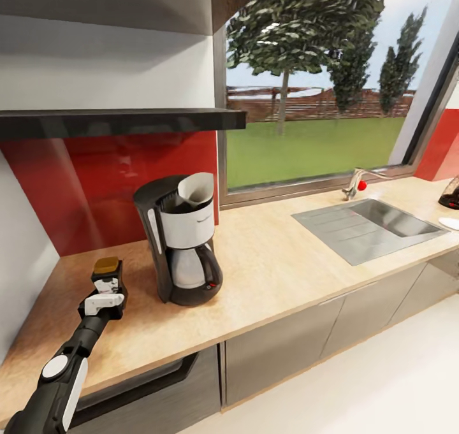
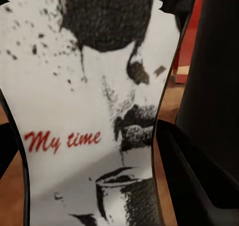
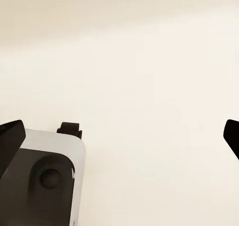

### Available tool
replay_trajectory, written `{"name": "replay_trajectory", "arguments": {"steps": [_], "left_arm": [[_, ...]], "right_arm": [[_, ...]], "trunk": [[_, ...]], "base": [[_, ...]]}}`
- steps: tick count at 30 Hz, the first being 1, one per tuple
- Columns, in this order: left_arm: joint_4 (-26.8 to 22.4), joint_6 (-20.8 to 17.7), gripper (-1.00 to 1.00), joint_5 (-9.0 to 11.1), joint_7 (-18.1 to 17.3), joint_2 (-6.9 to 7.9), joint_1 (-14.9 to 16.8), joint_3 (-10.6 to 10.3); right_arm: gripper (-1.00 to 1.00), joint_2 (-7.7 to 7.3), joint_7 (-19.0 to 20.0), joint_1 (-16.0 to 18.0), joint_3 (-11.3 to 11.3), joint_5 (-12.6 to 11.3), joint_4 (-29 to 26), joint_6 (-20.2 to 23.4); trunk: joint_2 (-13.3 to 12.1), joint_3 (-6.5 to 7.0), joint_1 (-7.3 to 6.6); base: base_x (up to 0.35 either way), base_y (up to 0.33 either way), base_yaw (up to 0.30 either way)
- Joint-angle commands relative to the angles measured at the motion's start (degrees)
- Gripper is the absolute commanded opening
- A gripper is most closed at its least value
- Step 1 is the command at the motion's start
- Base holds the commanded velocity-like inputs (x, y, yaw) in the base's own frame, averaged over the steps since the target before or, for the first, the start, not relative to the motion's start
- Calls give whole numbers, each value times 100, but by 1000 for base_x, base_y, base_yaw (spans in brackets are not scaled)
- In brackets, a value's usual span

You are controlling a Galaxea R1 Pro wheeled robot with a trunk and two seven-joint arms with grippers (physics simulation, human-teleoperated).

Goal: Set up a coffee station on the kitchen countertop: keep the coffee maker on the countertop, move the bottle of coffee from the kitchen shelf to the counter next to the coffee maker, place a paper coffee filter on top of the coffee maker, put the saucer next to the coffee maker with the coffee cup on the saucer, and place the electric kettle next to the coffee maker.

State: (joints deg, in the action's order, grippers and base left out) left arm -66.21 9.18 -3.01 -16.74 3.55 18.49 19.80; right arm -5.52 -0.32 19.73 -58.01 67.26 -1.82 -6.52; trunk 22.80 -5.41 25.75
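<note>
The coffee maker (image 1: 182,246) stands on the countertop (image 1: 280,274) with a white paper coffee filter (image 1: 196,188) in its top. Just left of it is the bottle of coffee (image 1: 107,274), dark with a tan top. My left gripper (image 1: 107,290) is shut on it. In the left wrist view its "My time" label (image 2: 89,136) sits between the black fingers (image 2: 191,181). The black kitchen shelf (image 1: 121,122) hangs above. The electric kettle (image 1: 451,195) and a slice of the white saucer (image 1: 450,222) sit at the far right edge. My right gripper (image 3: 122,136) is open over pale floor.
A steel sink (image 1: 370,225) with a faucet (image 1: 357,182) is set into the counter under the window. A red backsplash (image 1: 95,179) runs behind the coffee maker. Grey cabinet fronts (image 1: 280,345) lie below the worktop. A grey-white part of the robot (image 3: 47,178) lies beneath the right gripper.
</note>
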Motion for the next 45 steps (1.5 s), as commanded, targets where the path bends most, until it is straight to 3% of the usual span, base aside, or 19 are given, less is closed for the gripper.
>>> {"name": "replay_trajectory", "arguments": {"steps": [1,24,30,45], "left_arm": [[2,23,-100,-41,-32,-3,6,15],[75,36,-100,-42,-37,12,-20,16],[608,508,-100,-41,-104,70,-24,-1],[713,573,-100,-42,-111,58,-24,-11]], "right_arm": [[100,-2,-3,5,-49,49,5,-16],[100,7,-4,5,-48,48,6,-16],[100,7,-4,5,-44,44,6,-16],[100,5,-4,5,-48,45,6,-16]], "trunk": [[12,-12,3],[12,-12,3],[12,-12,3],[12,-12,3]], "base": [[14,0,-13],[135,0,-1],[5,0,0],[115,0,0]]}}
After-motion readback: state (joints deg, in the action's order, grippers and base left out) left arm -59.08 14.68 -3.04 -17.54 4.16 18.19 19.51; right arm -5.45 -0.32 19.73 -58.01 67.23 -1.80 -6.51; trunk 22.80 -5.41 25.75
